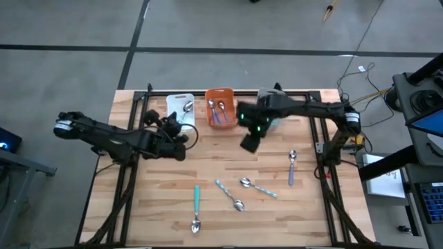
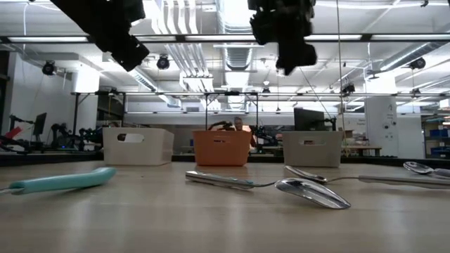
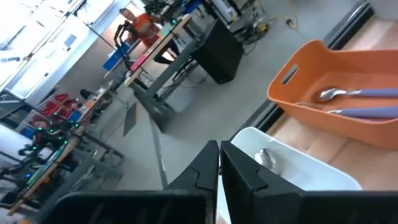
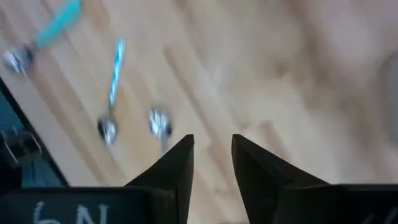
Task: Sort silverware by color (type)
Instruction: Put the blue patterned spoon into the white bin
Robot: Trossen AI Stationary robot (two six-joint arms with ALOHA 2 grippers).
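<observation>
The right claw (image 4: 211,158) hung open and empty above the tabletop (image 1: 159,200) spoons (image 1: 239,204), while the left claw (image 3: 219,163) was shut

The orange bin (image 1: 220,107) stands at the far edge of the wooden table (image 1: 159,200), midway along it. A white bin (image 1: 180,108) sits just beside the orange bin on one side, and a grey bin (image 2: 312,148) stands near it on the other side, so the three form a row along that edge. Beyond the orange bin, off the table, a person in an orange top (image 3: 140,20) shows among desks and black metal frames in the room.
</observation>
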